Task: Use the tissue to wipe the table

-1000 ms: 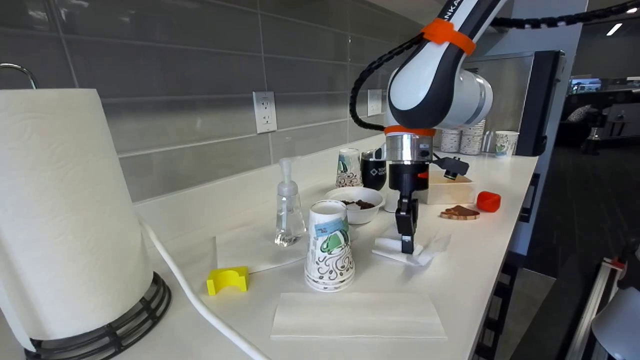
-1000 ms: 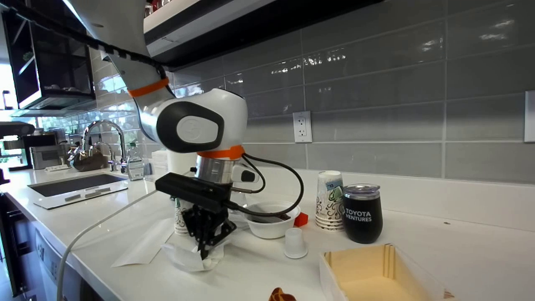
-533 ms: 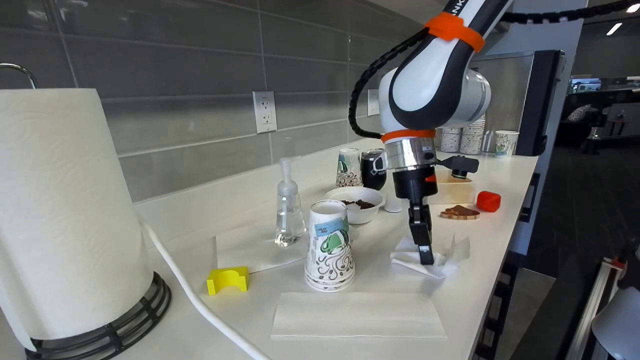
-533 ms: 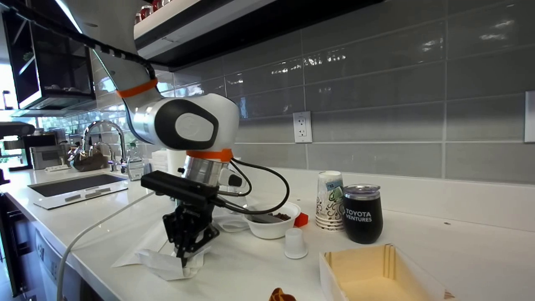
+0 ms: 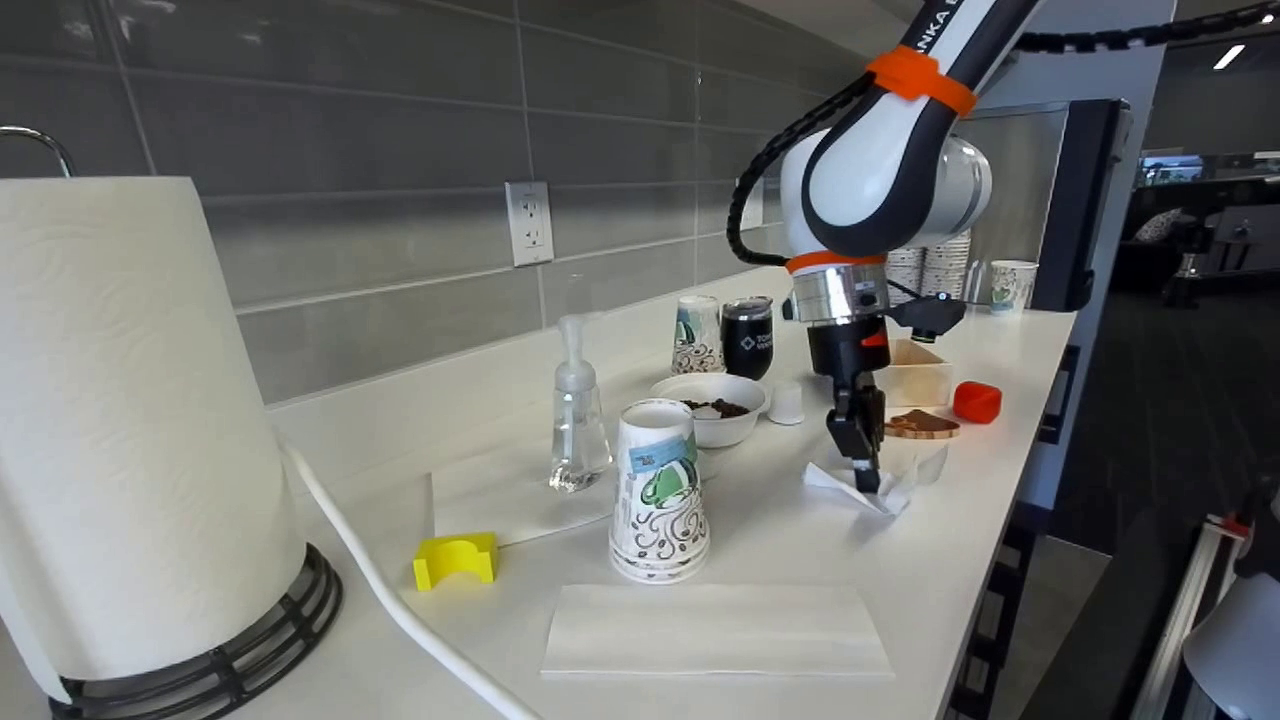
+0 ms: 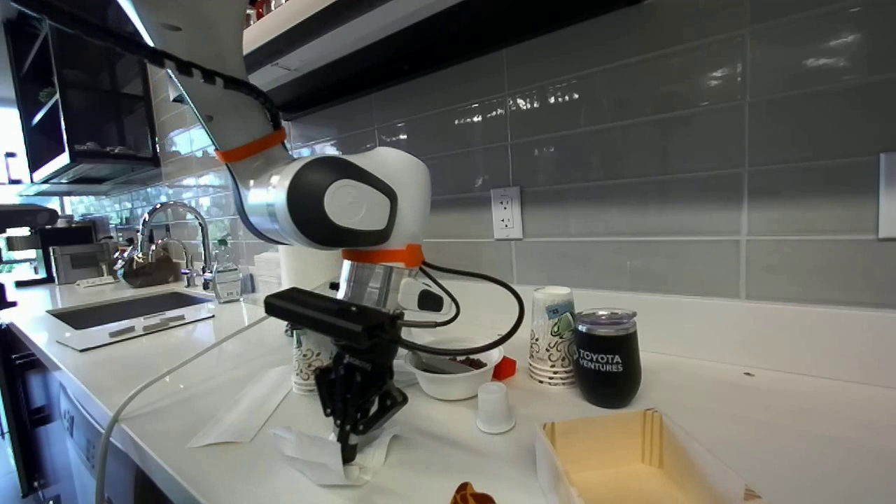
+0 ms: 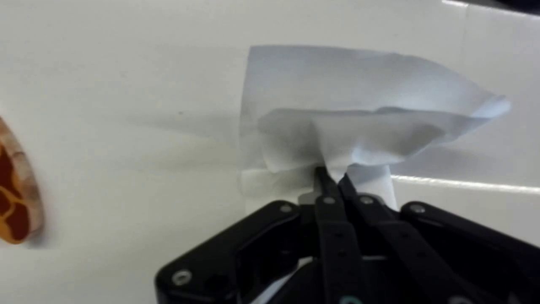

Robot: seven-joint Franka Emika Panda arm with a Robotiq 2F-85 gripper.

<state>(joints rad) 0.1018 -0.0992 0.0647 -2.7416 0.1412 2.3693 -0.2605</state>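
gripping a gathered fold of the tissue (image 7: 337,97), the claw (image 7: 334,179) is clenched on it: in the wrist view we see its two tips nearly meet, thin paper caught between them, with loose flaps spreading ahead and beneath. in both exterior views we find the tissue low at the surface (image 5: 780,550), well apart from the cups (image 5: 660,490) and nearer the pizza slice (image 5: 922,426); we cannot tell whether it presses down or only brushes.

we judge it very light and limp, with no stiffness of its own, so it should go wherever the pinch goes while the flaps trail, curl or fold under. we expect dry paper to sit well in the claw without slipping much, but to tear easily if it turns wet or snags. the hold seems right to us: on doubled paper, apparently near the middle, rather than on a corner, which would leave most of it dragging. for the wipe, which we take to be the step in hand, we want a layer of paper between tips and surface, gentle downward pressure and slow, even strokes. with too little pressure, we guess, the raised folds clean nothing; with too much, the hard tips may scrape through the paper.
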